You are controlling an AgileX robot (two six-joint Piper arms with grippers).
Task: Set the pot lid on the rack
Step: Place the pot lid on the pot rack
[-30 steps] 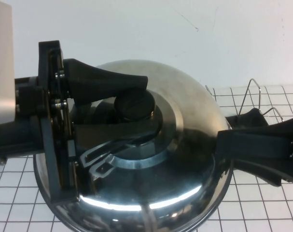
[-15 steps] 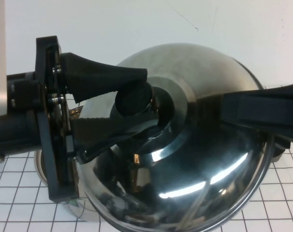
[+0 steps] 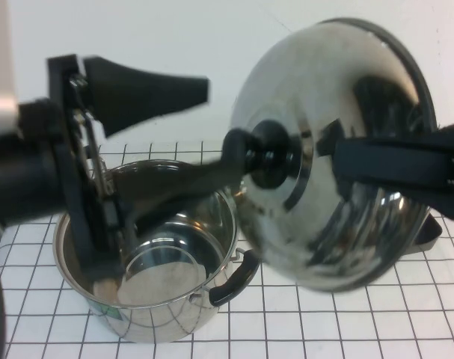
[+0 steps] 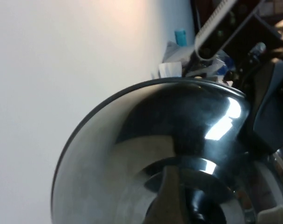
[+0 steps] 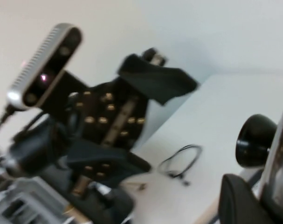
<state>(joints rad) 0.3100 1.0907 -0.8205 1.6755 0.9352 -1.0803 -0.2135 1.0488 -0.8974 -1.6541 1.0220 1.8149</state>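
Your right gripper (image 3: 339,161) pinches the pot lid (image 3: 339,149) by its rim, tilted in the air over the table's right side; your left gripper (image 3: 204,127) gapes beside the knob (image 3: 260,153), above the open pot (image 3: 148,254); the lid hides the rack.

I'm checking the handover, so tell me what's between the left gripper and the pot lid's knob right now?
Nothing: in the high view the left gripper, jaws open above the pot, stands beside the knob of the pot lid, which the right gripper clamps at its rim.
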